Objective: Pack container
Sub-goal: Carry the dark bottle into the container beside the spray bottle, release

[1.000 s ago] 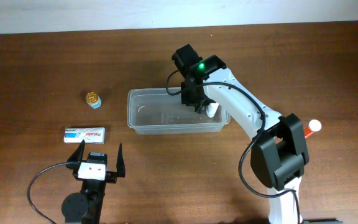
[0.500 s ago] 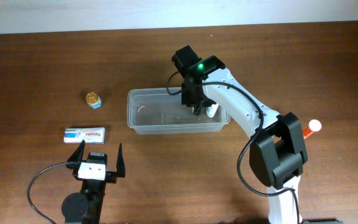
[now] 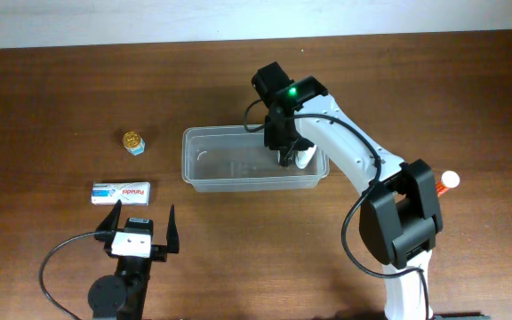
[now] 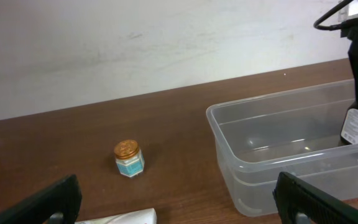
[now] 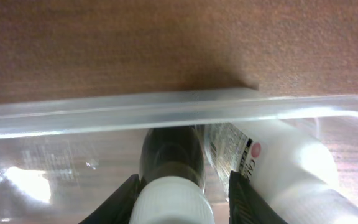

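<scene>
The container [image 3: 229,164], a clear plastic tub, stands mid-table; it also shows in the left wrist view [image 4: 253,162] and its rim in the right wrist view [image 5: 92,115]. My right gripper [image 3: 286,153] is inside its right end, part open around a dark bottle with a white cap [image 5: 169,180], also seen in the left wrist view [image 4: 355,124]. A white bottle [image 3: 306,159] lies in the tub beside it, on the right in the right wrist view [image 5: 284,165]. My left gripper [image 3: 140,228] is open and empty near the front edge.
A white Panadol box [image 3: 121,191] lies left of the tub, just ahead of my left gripper. A small gold-lidded jar [image 3: 132,140] stands further back, seen too in the left wrist view [image 4: 129,158]. An orange and white item [image 3: 445,182] lies at the right.
My right gripper has shifted slightly right within the tub's right end, opening around the dark bottle. The left arm has not moved.
</scene>
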